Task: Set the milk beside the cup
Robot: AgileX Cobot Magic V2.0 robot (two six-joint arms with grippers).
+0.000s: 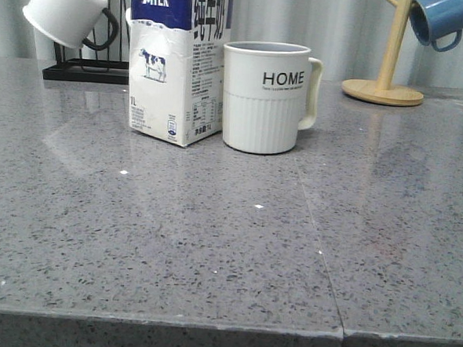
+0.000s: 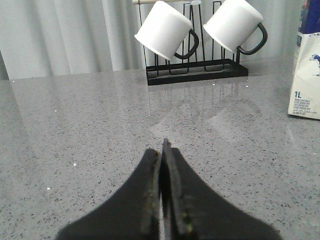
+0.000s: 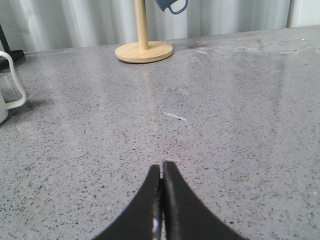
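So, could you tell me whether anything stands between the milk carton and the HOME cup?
Nothing visible does. The milk stands upright directly beside the cup, on its side away from the handle, with nothing between them in the front view.

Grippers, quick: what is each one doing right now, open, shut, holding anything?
Left gripper: closed, holding nothing, away from the milk.
Right gripper: closed, holding nothing, away from the cup.

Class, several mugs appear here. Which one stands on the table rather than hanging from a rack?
The ribbed white "HOME" mug beside the milk carton; the other mugs hang on racks.
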